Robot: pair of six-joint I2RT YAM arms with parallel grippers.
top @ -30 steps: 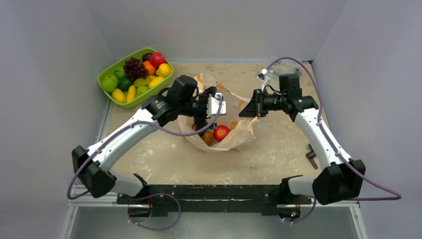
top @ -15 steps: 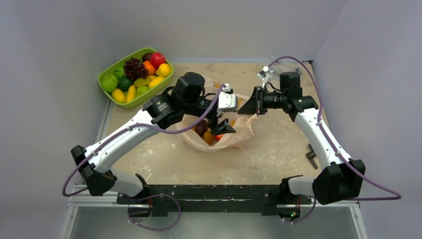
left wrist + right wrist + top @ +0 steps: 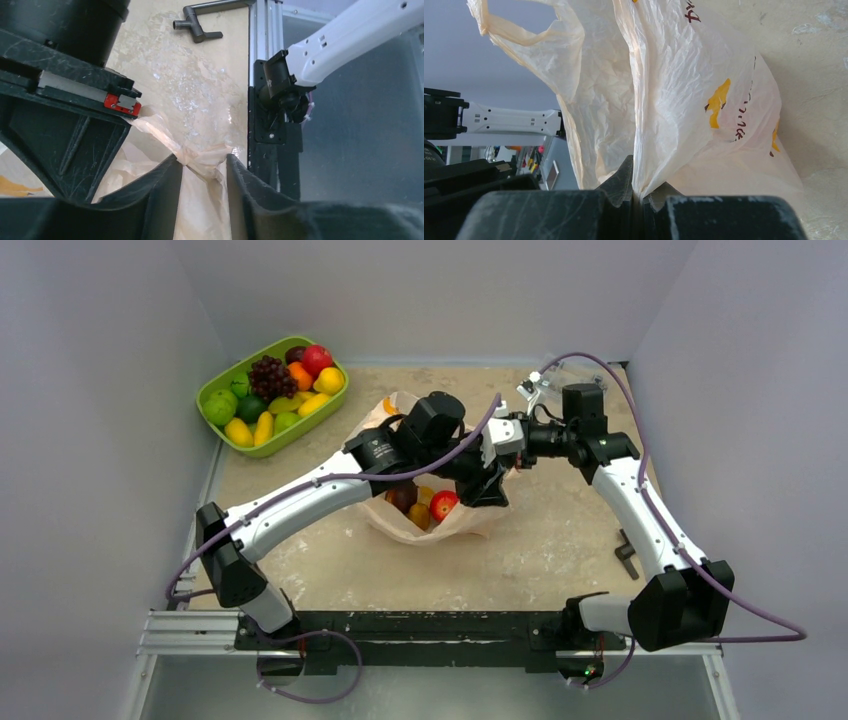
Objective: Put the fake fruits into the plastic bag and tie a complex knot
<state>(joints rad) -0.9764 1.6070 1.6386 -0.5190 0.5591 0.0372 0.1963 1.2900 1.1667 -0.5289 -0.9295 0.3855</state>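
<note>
Your plastic bag (image 3: 432, 532) sits mid-table with red and brown fake fruits (image 3: 443, 504) inside. More fruit fills the green tray (image 3: 268, 448) at far left. Your right gripper (image 3: 638, 192) is pressed together, pinching the bag's film. Since a second ago your left gripper (image 3: 200, 165) has crossed over the bag, jaws narrowed but apart, straddling a crumpled fold. The table (image 3: 560, 540) is scuffed beige and the walls (image 3: 100, 440) are grey.

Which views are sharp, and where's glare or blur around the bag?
Top external: even, soft light, plastic bag clear. Left wrist: left claw dark, blurred up close; sheen on the table. Right wrist: bag crisp and backlit, right claw underexposed.
</note>
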